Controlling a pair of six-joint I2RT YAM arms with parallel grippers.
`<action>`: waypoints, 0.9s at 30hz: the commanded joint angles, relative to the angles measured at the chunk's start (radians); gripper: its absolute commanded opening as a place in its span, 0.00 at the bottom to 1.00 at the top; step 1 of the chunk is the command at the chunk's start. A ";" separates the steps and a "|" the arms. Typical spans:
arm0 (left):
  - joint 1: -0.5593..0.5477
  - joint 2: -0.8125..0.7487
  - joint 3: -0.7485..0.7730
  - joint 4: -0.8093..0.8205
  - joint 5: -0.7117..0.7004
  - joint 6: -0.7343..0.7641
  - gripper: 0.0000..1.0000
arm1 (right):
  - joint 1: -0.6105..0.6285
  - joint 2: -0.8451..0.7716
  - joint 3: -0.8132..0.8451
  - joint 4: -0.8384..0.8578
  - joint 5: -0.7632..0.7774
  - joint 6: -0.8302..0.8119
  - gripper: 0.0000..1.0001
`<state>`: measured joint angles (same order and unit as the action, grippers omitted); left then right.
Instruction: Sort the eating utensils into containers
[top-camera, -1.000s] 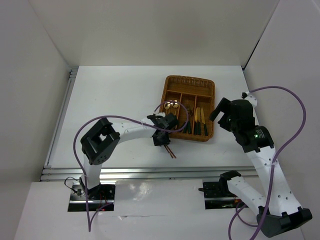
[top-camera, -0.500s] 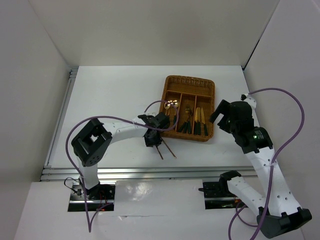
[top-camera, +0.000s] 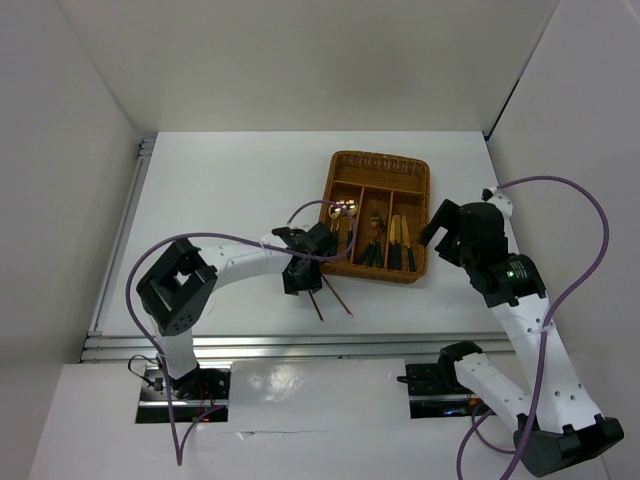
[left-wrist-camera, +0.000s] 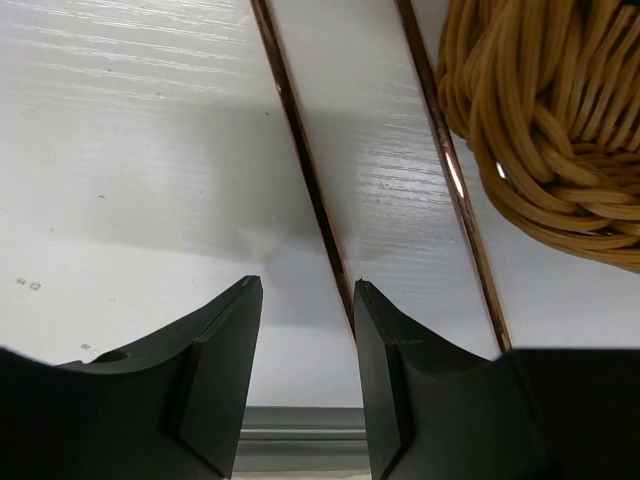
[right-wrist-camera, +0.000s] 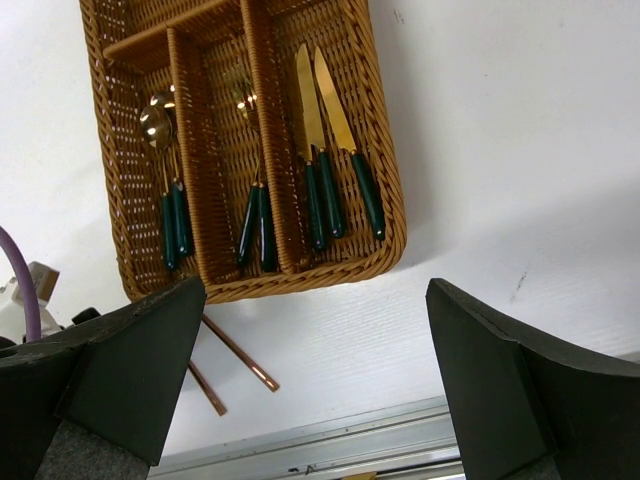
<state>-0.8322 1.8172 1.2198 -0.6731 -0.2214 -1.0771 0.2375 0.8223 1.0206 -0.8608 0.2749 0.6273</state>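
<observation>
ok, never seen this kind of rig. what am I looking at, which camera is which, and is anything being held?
Two white robot arms are bolted at the near edge of a white table, each ending in a black two-finger gripper. The wide picture comes from a fixed camera above and behind them. The two close ones come from cameras on the wrists, so the dark shapes at the bottom are each arm's own fingers. On the table stands a rectangular brown woven wicker tray with long compartments holding gold-headed, dark-green-handled spoons, forks and knives. Two thin brown chopsticks lie on the table beside its near left corner. The left gripper sits low over them, jaws apart, clamping nothing. The right gripper hangs wide open, empty, near the tray.
</observation>
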 joint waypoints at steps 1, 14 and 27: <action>0.004 -0.016 0.038 -0.008 0.033 -0.024 0.56 | -0.004 -0.011 -0.001 0.036 0.009 -0.005 1.00; 0.004 0.096 0.084 -0.129 0.004 -0.170 0.44 | -0.004 -0.067 -0.039 0.036 0.009 -0.005 1.00; 0.022 0.143 -0.005 -0.059 0.071 -0.162 0.24 | -0.004 -0.086 -0.057 0.054 0.000 -0.005 1.00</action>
<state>-0.8154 1.9003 1.2694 -0.7650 -0.1703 -1.2339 0.2375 0.7437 0.9710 -0.8532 0.2718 0.6277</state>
